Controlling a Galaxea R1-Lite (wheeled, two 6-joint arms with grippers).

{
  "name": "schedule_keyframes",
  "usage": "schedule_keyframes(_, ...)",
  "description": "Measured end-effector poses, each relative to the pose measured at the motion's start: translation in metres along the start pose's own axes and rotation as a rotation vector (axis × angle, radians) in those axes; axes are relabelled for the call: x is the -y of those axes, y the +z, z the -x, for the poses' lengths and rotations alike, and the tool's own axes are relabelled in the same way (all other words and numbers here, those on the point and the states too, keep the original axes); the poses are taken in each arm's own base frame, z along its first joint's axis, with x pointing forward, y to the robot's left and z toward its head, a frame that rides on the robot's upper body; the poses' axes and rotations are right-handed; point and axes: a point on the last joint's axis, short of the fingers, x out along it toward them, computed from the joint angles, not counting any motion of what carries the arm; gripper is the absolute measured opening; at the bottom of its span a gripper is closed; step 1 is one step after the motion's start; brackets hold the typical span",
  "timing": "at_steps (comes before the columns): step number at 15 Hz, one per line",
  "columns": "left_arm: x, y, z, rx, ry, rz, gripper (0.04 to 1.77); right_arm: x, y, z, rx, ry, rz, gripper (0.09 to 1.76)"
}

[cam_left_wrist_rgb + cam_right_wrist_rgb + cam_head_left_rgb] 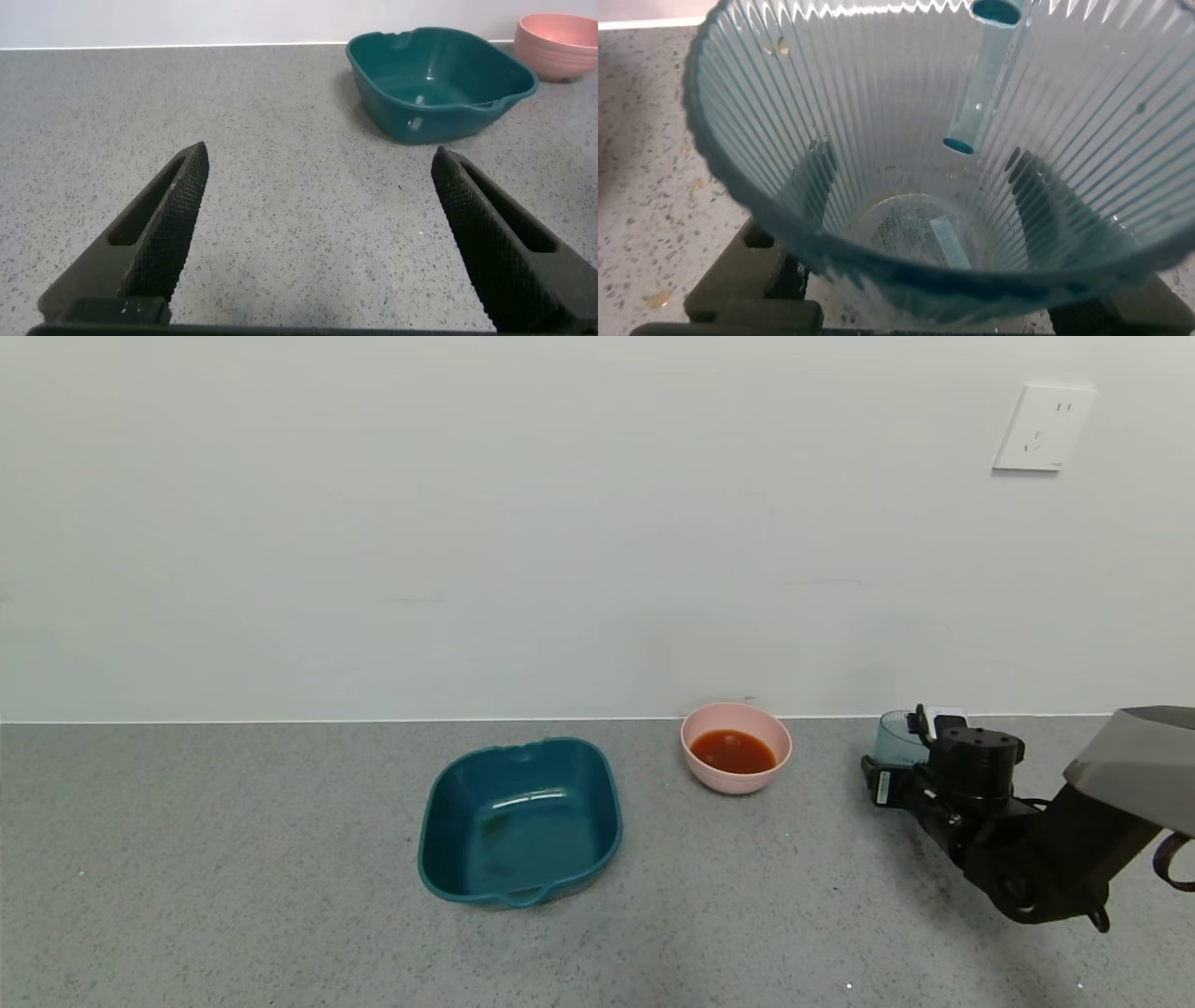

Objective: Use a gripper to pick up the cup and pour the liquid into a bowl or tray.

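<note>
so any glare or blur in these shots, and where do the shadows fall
Head view: bright streaks of glare inside the teal tray; a soft shadow on the counter under the right hand. Right wrist view: the cup fills the frame, its near rim blurred. Left wrist view: the left hand looks soft.

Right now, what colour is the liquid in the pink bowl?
Orange-red liquid, opaque, in the pink bowl; the head view shows it best.

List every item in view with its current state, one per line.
cup: empty, upright, held between the right gripper's fingers
right gripper: shut on the cup, to the right of the pink bowl
pink bowl: upright on the counter, holding liquid
liquid: reddish-brown, pooled in the pink bowl
teal tray: upright, empty
left gripper: open, holding nothing, above the counter
</note>
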Motion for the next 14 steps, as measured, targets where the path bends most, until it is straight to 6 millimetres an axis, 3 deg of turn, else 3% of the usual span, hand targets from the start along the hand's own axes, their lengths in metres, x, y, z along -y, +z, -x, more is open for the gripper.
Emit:
schedule_keyframes(9,0.0000,0.0000,0.0000,0.000,0.000,0.000,1.72,0.0023,-0.0068,-0.0049,-0.016,0.002,0.005,1.36)
schedule_keyframes(14,0.0000,0.0000,0.0000,0.000,0.000,0.000,1.72,0.0022,-0.0094,-0.0037,-0.031,0.002,0.012,1.54)
